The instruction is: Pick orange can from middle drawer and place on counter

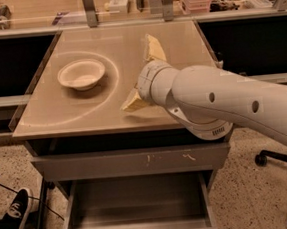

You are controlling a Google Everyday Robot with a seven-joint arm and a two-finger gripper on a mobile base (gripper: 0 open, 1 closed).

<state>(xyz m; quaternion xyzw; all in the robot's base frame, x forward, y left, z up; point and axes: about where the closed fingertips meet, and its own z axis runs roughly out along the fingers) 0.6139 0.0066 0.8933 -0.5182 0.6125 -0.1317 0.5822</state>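
Observation:
My gripper (137, 73) hovers over the right half of the beige counter (73, 110), on the end of the big white arm (222, 99). Its two cream fingers are spread wide: one finger (151, 48) points toward the back of the counter, the other finger (132, 102) lies low near the front edge. Nothing shows between them. The orange can is out of view. Below, the middle drawer (136, 200) is pulled out, and the part of its plain grey floor that shows is bare.
A white bowl (81, 74) sits on the counter's left half, inside a faint pale ring mark. A grey drawer front with white scratches (132, 161) lies above the open drawer. A shoe (16, 210) and cable are on the floor at left, chair wheels (268, 161) at right.

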